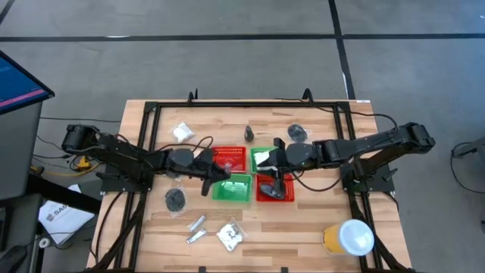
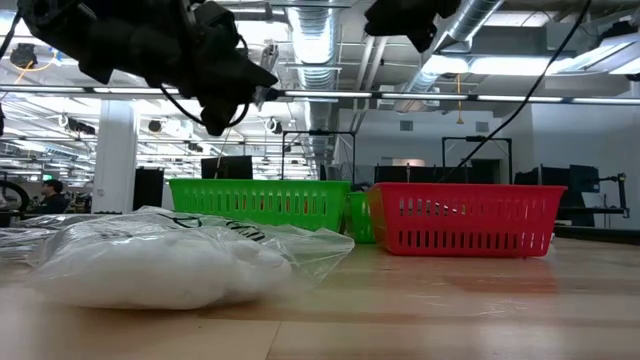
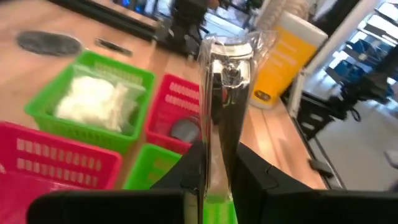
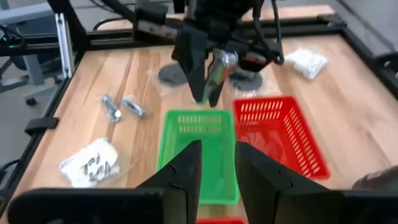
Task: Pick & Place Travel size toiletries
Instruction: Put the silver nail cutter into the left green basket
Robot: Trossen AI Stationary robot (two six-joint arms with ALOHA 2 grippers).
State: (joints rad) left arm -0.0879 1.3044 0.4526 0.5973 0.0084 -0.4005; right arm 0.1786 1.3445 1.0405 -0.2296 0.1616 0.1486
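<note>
You're partway through. Your left gripper (image 3: 214,163) is pinching a silver tube (image 3: 224,93) in clear wrap, held upright above the near green basket (image 1: 236,189), which sits at about 7 o'clock in the cluster of four baskets at the table's centre. So the tube is up in the air, not yet dropped.

Done so far, as far as you can see: a white packet (image 3: 93,102) lies in the far green basket (image 3: 134,78), and something dark and round (image 3: 184,130) rests in a red basket (image 3: 163,109) beside it. The other red basket (image 1: 227,158) can't be read for contents.

Left on the bare wood:
- two silver tubes (image 1: 197,227) and a white packet (image 1: 231,235) at 6 o'clock
- a black coil (image 1: 176,199) at 8 o'clock
- another white packet (image 1: 182,131) at 10 o'clock
- a small dark bottle (image 1: 249,135) at 12 o'clock
- a second black coil (image 1: 297,133) at 1 o'clock

Your right gripper (image 4: 217,152) hangs over the baskets from the 3 o'clock side, fingers parted and holding nothing. By my reckoning, well over half the sorting remains.
</note>
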